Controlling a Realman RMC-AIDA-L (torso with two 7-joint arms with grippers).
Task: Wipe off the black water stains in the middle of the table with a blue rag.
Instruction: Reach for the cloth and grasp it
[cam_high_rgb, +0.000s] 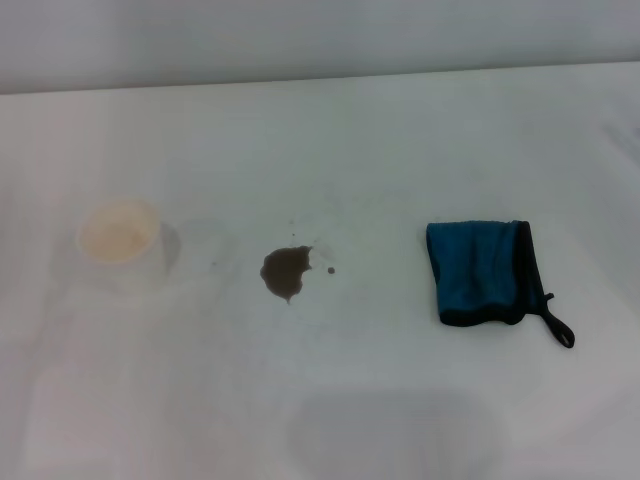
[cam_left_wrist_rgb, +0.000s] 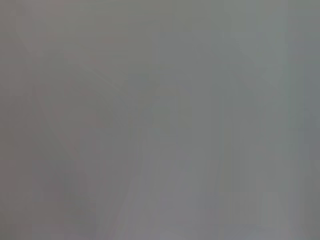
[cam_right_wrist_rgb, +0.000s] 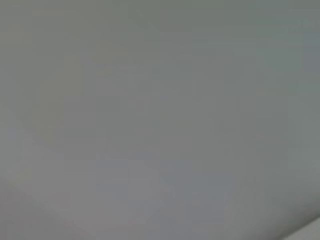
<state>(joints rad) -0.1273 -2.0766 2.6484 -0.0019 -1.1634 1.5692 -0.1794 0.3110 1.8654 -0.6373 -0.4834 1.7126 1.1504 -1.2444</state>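
One irregular dark blotch, the black water stains (cam_high_rgb: 285, 272), beside folded blue rag (cam_high_rgb: 480, 272) (claws unseen, both open)

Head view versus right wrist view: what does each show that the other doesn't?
Only the head view shows the black water stains mid-table, the blue rag lying apart to their right, and a white cup to their left, all on the table. The right wrist view shows only a plain grey field, nothing identifiable. Shared: neither shows a gripper.
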